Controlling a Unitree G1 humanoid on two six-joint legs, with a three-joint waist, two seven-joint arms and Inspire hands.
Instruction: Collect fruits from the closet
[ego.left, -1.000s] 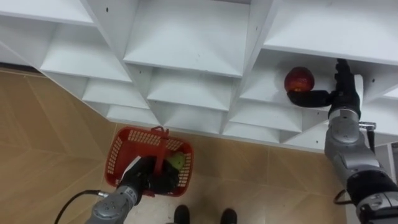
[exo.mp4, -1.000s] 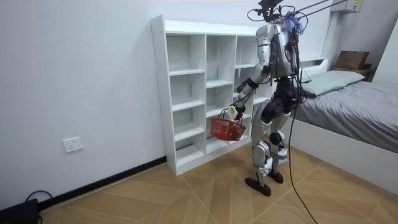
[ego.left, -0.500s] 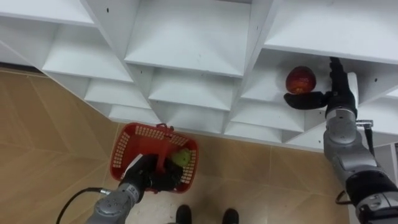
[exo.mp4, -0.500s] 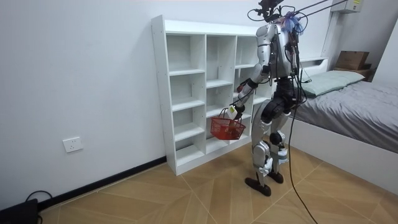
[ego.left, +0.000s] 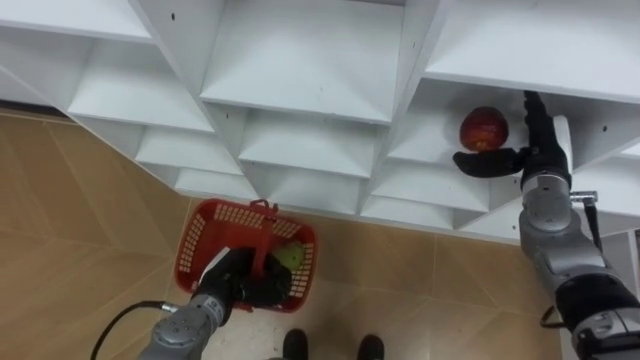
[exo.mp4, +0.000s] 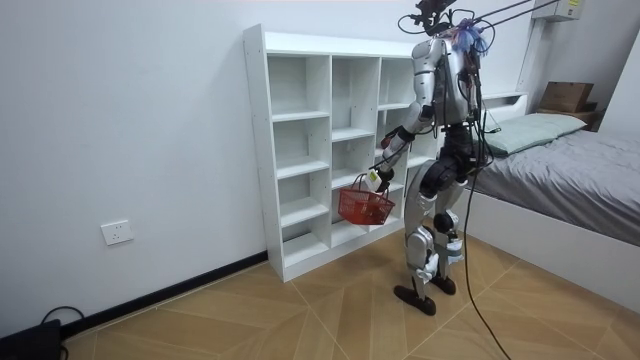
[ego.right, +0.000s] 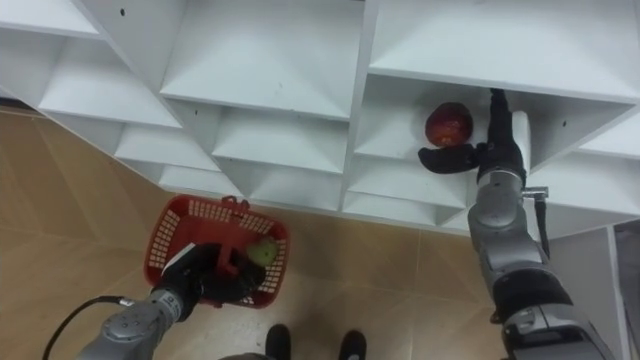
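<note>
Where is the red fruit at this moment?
In the left eye view's upper right, the red fruit lies in a closet compartment, just left of the right hand.

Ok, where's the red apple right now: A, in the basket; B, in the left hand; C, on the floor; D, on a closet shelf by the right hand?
D: the red apple sits on a closet shelf beside the open right hand; the left hand grips the basket handle.

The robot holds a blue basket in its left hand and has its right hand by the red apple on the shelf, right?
No. The left eye view shows the basket is red, not blue. The rest holds: the left hand grips it, and the open right hand is beside the red apple on the shelf.
</note>
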